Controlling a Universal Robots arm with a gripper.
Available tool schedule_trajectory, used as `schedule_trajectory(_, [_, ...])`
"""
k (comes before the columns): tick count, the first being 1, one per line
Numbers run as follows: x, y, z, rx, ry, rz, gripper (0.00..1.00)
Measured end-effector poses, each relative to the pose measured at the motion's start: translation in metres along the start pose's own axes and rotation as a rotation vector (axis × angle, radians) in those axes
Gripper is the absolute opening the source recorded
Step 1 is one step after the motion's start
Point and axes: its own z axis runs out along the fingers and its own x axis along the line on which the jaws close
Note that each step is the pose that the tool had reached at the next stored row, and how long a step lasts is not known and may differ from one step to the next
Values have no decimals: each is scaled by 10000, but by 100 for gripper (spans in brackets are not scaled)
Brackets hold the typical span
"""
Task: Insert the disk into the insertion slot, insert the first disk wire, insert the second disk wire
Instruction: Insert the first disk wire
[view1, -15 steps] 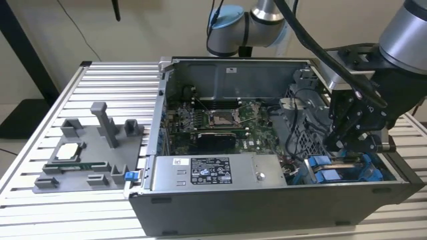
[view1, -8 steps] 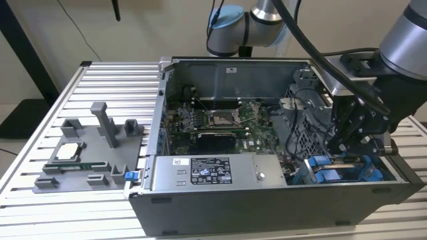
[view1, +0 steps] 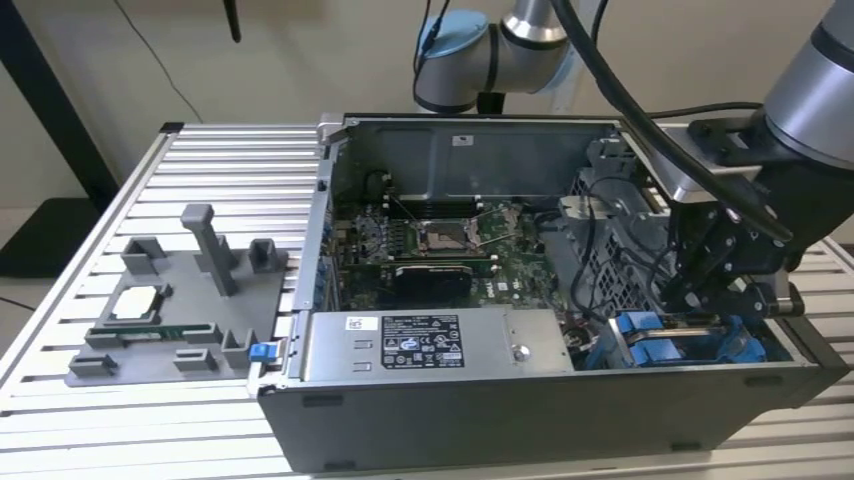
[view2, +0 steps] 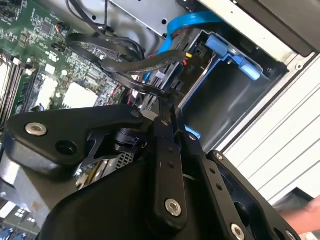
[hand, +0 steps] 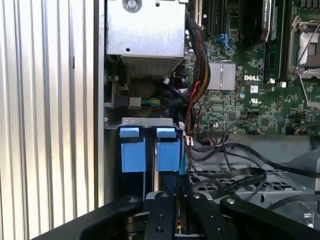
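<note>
Hand (view1: 705, 300) low over insertion slot (view1: 674, 340) (upright)

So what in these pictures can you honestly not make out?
- Whether the gripper grasps anything: in the exterior view it sits low in the drive cage; in both wrist views its own black linkages cover the tip.
- The disk: I cannot pick out its grey body behind the blue plastic fittings in the first wrist view.
- Where the black cables end: in the second wrist view they run behind the gripper.
</note>
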Motion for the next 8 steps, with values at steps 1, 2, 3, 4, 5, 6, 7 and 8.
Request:
schedule_trajectory(1, [1, -9, 8, 5, 2, -39, 0])
schedule_trajectory(2, [1, -15, 15, 12, 3, -74, 0])
schedule_trajectory(3, [2, -16, 17, 15, 7, -91, 0])
schedule_trajectory(4, [2, -20, 19, 19, 9, -106, 0])
schedule_trajectory(5, [2, -23, 24, 22, 6, -119, 0])
schedule_trajectory(6, [3, -25, 28, 24, 5, -131, 0])
schedule_trajectory(7, [3, -26, 31, 25, 6, -138, 0])
schedule_trajectory(8, [3, -27, 35, 26, 8, -140, 0])
